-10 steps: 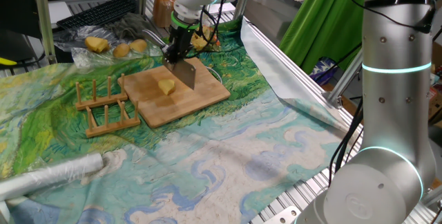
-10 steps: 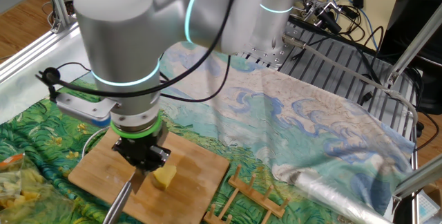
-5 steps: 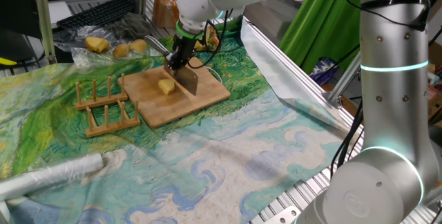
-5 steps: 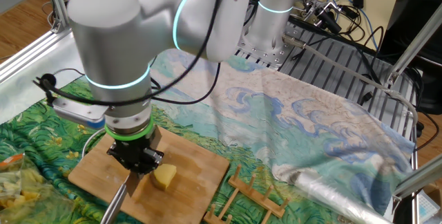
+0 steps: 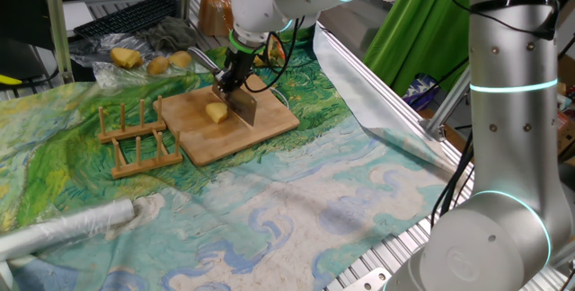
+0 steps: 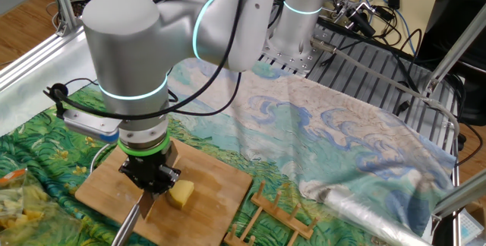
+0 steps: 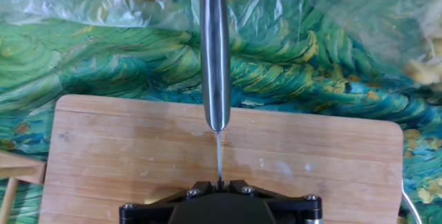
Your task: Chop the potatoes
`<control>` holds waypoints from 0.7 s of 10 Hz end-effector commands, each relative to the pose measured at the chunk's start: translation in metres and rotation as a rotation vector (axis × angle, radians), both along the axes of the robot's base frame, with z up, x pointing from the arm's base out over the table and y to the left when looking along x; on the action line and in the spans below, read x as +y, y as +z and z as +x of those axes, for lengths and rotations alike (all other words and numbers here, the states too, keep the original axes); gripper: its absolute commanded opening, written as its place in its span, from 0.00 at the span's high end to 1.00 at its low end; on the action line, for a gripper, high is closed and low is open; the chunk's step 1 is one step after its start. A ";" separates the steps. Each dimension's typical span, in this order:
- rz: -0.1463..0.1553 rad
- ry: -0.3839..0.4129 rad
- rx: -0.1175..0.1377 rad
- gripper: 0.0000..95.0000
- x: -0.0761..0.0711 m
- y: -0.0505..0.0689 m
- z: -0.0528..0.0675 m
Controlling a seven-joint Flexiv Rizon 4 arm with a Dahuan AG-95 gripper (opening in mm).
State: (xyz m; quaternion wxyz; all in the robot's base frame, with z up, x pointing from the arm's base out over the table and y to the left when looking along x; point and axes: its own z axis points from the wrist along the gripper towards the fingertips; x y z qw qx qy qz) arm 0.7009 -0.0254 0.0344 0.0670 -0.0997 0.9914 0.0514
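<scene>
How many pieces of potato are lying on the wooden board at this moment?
1. A single pale-yellow potato piece lies near the middle of the wooden board, just beside the knife blade. The blade or arm may hide smaller bits.

Saw no readable text, labels, brands or numbers anywhere in my three views; nothing legible on any surface.

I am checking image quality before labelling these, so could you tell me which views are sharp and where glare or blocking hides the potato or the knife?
One fixed view: sharp, evenly lit, potato and knife both clear on the board. The other fixed view: the arm blocks most of the knife; potato visible. Hand view: sharp board, glare along the knife's handle, blade edge-on, potato piece on the board blocked by the gripper.
</scene>
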 end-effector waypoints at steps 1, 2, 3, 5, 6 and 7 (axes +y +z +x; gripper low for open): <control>0.000 -0.003 0.008 1.00 -0.001 0.000 0.001; -0.001 -0.002 0.013 1.00 -0.001 0.003 0.001; -0.003 -0.001 0.019 1.00 -0.001 0.009 0.001; -0.005 0.001 0.029 1.00 -0.001 0.014 0.000; -0.004 -0.008 0.039 1.00 -0.001 0.019 0.000; -0.001 -0.021 0.050 1.00 -0.001 0.022 0.000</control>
